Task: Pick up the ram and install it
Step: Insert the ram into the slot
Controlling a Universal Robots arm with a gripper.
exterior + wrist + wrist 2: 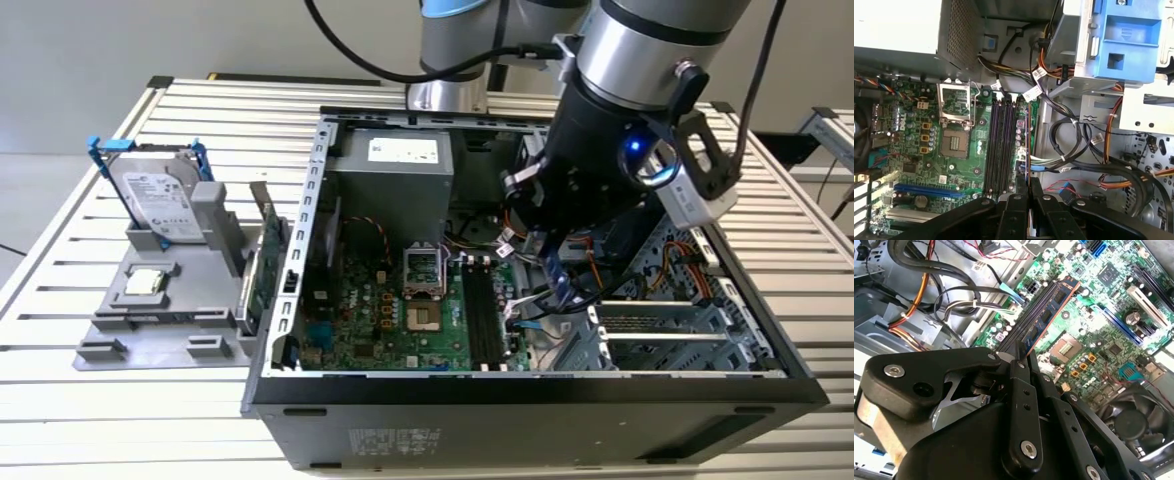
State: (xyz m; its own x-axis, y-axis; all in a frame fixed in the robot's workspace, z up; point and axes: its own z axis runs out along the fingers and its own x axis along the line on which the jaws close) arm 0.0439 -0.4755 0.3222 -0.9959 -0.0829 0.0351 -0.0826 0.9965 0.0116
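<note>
claw (1018, 361) pinched shut on ram (1051, 315) edge | ram held lengthwise along slots (1000, 145) | cables (1094, 167) crowded just beside, exterior view's right

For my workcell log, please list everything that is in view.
ram: one, green-blue, held in the tool over the motherboard.
computer case: one, black, open, on the table.
motherboard: one, green, inside the case.
memory slots: several, black, on the motherboard.
power supply: one, grey, inside the case.
hard drive: one, silver in blue frame, upright on the fixture.
expansion card: one, green, upright between fixture and case.
fixture: one, grey, at the exterior view's left.
table: one, white, slatted, under everything.
arm: one, silver and black, reaching into the case.
tool: one, black, shut on the ram.
</note>
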